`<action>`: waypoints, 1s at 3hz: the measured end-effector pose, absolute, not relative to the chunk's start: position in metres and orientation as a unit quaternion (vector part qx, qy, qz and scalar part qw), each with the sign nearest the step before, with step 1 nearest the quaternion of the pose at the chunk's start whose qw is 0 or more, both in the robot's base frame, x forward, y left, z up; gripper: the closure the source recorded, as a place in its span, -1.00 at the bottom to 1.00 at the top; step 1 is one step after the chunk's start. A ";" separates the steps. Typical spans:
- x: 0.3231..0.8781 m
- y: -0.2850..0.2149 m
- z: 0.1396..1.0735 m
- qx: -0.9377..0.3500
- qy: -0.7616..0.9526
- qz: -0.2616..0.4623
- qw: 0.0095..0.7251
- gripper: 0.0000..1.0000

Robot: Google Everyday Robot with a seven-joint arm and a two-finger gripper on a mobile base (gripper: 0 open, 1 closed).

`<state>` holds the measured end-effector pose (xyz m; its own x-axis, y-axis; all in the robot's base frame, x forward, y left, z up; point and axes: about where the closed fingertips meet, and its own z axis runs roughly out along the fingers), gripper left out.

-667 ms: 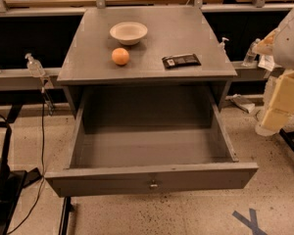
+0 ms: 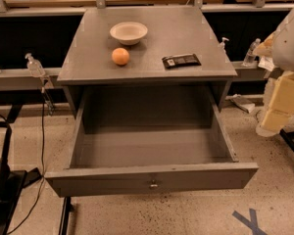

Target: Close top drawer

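The top drawer [image 2: 108, 179] is a wide grey box pulled far out of the grey cabinet [image 2: 152, 75] toward me. Its inside is bare. Its flat front panel carries one small metal knob [image 2: 153, 183] at the centre. My gripper [image 2: 277, 116] hangs at the right edge of the view on the white and cream arm. It is higher than the drawer's right side wall [image 2: 221, 131], a short way to the right of it, and touches nothing.
On the cabinet top lie a white bowl [image 2: 129, 32], an orange [image 2: 120, 56] and a dark snack bar [image 2: 181, 60]. Spray bottles [image 2: 34, 65] stand on rails at both sides. Cables and black gear [image 2: 5, 180] sit at the left. Blue tape [image 2: 250, 222] marks the floor.
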<state>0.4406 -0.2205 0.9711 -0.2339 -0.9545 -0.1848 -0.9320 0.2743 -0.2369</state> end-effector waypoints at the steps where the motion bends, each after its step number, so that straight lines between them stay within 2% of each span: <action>1: 0.430 -0.208 0.938 -0.604 0.782 -0.009 0.155 -1.00; 3: 0.402 -0.137 0.782 -0.587 0.777 0.108 0.201 -1.00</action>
<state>0.4024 -0.1370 0.7817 -0.2299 -0.8689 -0.4383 -0.9553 0.2874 -0.0688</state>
